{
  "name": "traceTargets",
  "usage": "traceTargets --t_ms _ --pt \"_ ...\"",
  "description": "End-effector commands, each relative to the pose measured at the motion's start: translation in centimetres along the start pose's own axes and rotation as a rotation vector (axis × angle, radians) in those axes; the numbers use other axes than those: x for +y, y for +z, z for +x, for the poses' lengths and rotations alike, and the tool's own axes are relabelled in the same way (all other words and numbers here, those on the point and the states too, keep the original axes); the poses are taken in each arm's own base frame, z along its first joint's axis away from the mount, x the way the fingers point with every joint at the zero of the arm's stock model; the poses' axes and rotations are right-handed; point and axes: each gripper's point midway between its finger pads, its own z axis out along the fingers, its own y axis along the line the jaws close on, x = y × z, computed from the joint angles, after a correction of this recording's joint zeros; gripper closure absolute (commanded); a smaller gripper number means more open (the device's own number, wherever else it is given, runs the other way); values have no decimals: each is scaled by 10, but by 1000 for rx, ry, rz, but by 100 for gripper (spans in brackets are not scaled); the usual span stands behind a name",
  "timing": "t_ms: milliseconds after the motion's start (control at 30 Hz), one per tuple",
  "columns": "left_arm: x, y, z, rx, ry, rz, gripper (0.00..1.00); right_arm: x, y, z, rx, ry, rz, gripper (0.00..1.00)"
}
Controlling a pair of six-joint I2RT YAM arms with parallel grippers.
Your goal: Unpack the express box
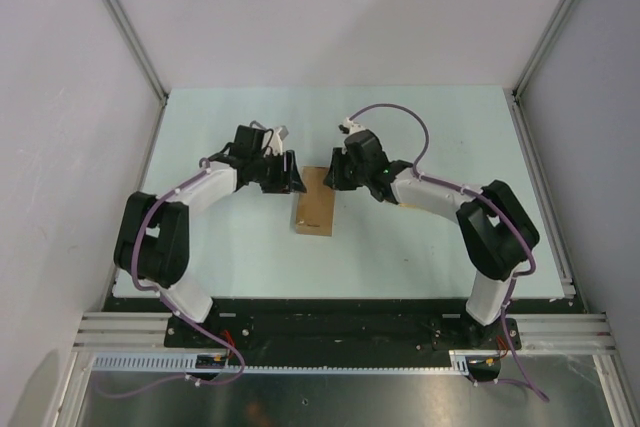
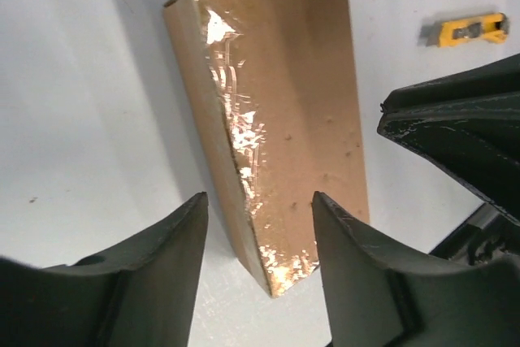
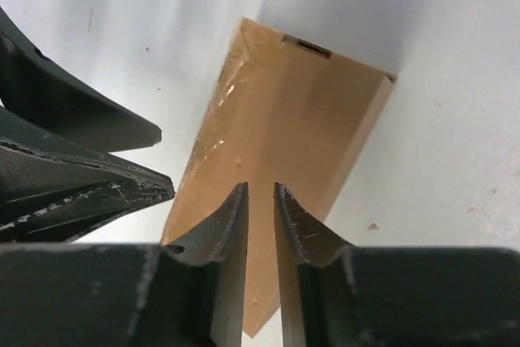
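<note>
The express box [image 1: 314, 203] is a flat brown cardboard carton lying closed on the table between my two grippers. In the left wrist view the box [image 2: 284, 103] has glossy tape along one edge, and its near corner lies between my fingers. My left gripper [image 2: 260, 209] is open and empty, just above that corner. My right gripper [image 3: 260, 193] hovers over the box [image 3: 301, 111] with its jaws almost together and nothing between them. In the top view the left gripper [image 1: 291, 176] and the right gripper [image 1: 335, 173] both stand at the box's far end.
A yellow-and-black utility knife [image 2: 467, 30] lies on the table to the right of the box. The right gripper's fingers [image 2: 463, 136] show in the left wrist view, and the left gripper's fingers [image 3: 81, 160] show in the right wrist view. White walls enclose the pale table [image 1: 450, 127].
</note>
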Motion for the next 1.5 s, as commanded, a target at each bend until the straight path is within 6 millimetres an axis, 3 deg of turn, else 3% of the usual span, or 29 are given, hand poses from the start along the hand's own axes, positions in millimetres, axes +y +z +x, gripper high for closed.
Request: traceTargets --t_ms 0,100,333,467,600,633,733,933,1100,1300,1467 --pt "16 0 -3 -19 -23 -71 43 10 13 -3 16 -3 -29 80" --pt "24 5 -3 -17 -41 -107 49 13 18 1 21 -11 -36 82" --pt "23 14 -18 -23 -46 -101 55 23 27 12 54 -62 -67 92" --pt "28 19 -16 -14 -48 -115 58 26 31 16 62 -99 -37 92" --pt "30 17 -16 -16 -36 -125 64 9 35 13 38 -173 117 78" --pt "30 17 -16 -18 -35 -126 65 8 35 12 31 -199 139 68" --pt "29 16 -18 -22 -31 -122 66 5 38 15 21 -246 193 57" --pt "28 15 -18 -25 -40 -119 66 -1 47 32 52 -310 243 44" --pt "26 12 -22 -35 -60 -108 65 -14 55 51 94 -377 299 41" --pt "29 13 -21 -21 -104 -74 64 -36 59 77 170 -435 376 48" --pt "27 13 -26 -13 -133 -30 64 -38 61 94 195 -508 391 45"
